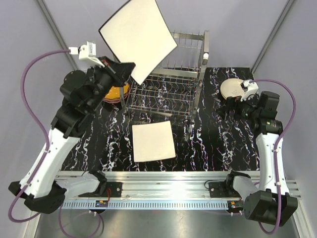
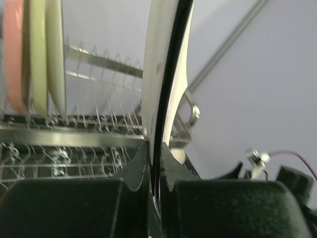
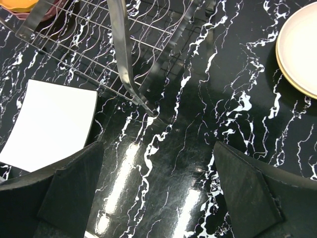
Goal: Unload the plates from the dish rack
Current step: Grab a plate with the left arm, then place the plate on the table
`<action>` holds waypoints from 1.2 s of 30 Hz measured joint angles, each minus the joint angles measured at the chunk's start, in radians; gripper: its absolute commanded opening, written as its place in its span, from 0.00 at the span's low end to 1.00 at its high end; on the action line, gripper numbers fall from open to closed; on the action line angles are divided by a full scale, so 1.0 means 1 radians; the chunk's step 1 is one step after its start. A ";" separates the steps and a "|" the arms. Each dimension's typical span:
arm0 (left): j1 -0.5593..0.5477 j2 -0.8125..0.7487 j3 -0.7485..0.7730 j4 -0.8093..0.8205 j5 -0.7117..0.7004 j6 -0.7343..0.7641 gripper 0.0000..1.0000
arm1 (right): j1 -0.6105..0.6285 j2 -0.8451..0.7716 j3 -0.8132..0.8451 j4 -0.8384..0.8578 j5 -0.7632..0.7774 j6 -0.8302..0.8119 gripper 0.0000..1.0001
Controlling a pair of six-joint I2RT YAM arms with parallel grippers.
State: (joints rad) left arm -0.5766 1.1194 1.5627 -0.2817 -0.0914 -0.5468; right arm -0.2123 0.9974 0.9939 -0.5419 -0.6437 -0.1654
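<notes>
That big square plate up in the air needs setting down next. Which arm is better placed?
Left. The left fingers are shut on the square plate, held up next to the dish rack. The right fingers hang open and empty over the table near the round cream plate.

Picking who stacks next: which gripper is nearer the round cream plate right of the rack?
Right. The right gripper is beside the round cream plate; the left gripper is next to the dish rack, gripping the raised square plate.
</notes>
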 measured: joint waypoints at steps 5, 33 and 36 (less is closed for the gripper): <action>0.001 -0.120 -0.123 -0.047 0.130 -0.095 0.00 | 0.000 -0.003 -0.001 0.000 0.016 -0.007 1.00; 0.001 -0.730 -0.848 -0.219 0.536 -0.359 0.00 | 0.000 -0.002 -0.013 0.024 0.078 -0.030 1.00; 0.001 -0.742 -0.904 -0.241 0.537 -0.344 0.00 | 0.000 -0.002 -0.013 0.024 0.078 -0.031 1.00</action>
State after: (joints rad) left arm -0.5758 0.3775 0.6590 -0.5224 0.4458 -0.8909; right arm -0.2123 0.9951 0.9810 -0.5175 -0.5655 -0.1959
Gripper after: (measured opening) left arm 0.050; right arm 0.994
